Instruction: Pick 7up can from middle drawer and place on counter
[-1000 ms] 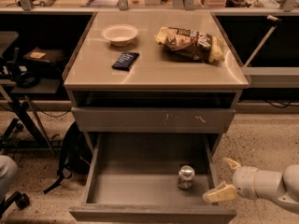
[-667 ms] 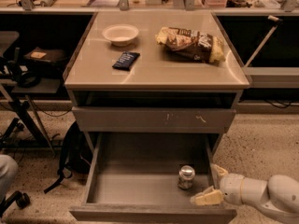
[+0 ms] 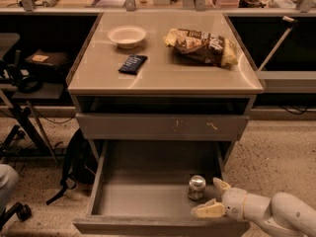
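1. Well, at the left of the counter (image 3: pixel 98 78) sit a pale bowl (image 3: pixel 127 36) and a flat dark-blue packet (image 3: pixel 133 63).
2. Below the scratched drawer front (image 3: pixel 163 126), the middle drawer (image 3: pixel 143 201) stands pulled out. Its front lip is partly cut off by the bottom edge.
3. The 7up can (image 3: pixel 196 186) stands upright on the drawer floor, toward the right front. Its long axis is vertical and its silver lid faces up. The body is dark and I cannot read its label.
4. A brown-and-yellow snack bag (image 3: pixel 200 46) lies flat on the counter's right half.
5. My gripper (image 3: pixel 205 197) is low at the drawer's right front corner, just right of the can, spread wide and gripping nothing. Whether it touches the can I cannot tell. My arm runs out of view at the lower right.
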